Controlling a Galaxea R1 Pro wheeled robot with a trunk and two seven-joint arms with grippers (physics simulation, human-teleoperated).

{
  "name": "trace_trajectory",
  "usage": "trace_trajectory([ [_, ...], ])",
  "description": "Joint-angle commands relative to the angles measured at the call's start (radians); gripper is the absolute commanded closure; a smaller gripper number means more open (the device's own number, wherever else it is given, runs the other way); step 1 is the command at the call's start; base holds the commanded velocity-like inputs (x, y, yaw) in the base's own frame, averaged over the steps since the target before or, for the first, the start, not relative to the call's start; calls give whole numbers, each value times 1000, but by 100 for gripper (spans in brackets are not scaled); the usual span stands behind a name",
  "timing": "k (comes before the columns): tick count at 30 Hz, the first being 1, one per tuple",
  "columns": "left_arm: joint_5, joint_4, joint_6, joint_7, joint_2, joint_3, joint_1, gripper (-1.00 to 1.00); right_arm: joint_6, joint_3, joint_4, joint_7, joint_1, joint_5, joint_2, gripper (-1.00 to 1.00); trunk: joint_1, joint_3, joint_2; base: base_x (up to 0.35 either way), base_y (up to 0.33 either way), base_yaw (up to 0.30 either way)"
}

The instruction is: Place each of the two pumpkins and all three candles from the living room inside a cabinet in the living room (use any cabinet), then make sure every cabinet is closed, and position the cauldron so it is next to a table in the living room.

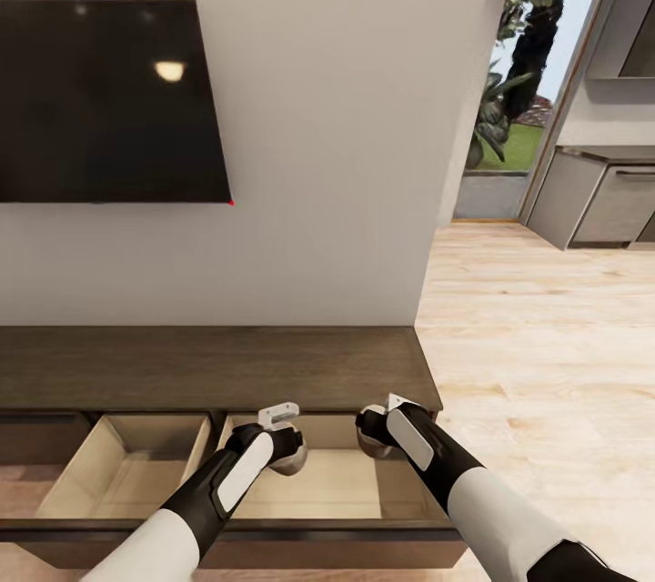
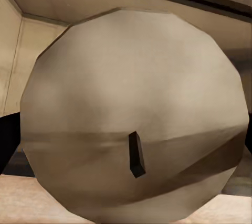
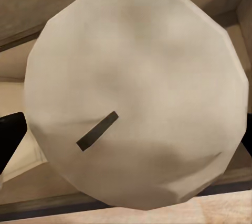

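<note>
We see the dark-brown cabinet [image 1: 218, 368] standing against the white wall below the television [image 1: 105, 100], with two of its drawers pulled open toward the robot. The left gripper [image 1: 289, 459] hangs over the right open drawer [image 1: 318, 482], and a beige-tan candle [image 1: 293, 461] sits at its tip, just above the drawer's pale floor. In the left wrist view this candle [image 2: 134, 114] faces the camera end-on with its dark wick visible, directly between the fingers; a black fingertip [image 2: 8, 140] shows at the candle's edge, so we read the gripper as closed around it. The right gripper [image 1: 375, 444] hangs over the same drawer, nearer its right wall, with a second candle [image 1: 373, 446] at its tip. In the right wrist view that candle [image 3: 136, 93] likewise faces the camera wick-first, with a black fingertip [image 3: 10, 137] against its rim, so we read this gripper as clamped on it too. The two candles are near each other but apart.
</note>
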Motion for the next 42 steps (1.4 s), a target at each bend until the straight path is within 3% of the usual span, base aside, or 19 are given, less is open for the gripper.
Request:
trace_trajectory([
  [1,10,-1,0,6,2,-3,-1,100,0,5,-2,-9,-1,-9,-1,100,4,-4,-8,0,0,0],
  [23,9,0,0,1,4,-4,-1,100,0,5,-2,-8,-1,-10,2,100,88,-70,-162,0,0,-49],
  [42,-11,0,0,1,3,-7,-1,100,0,4,-1,-8,-1,-10,1,100,88,-67,-162,60,-42,-39],
])
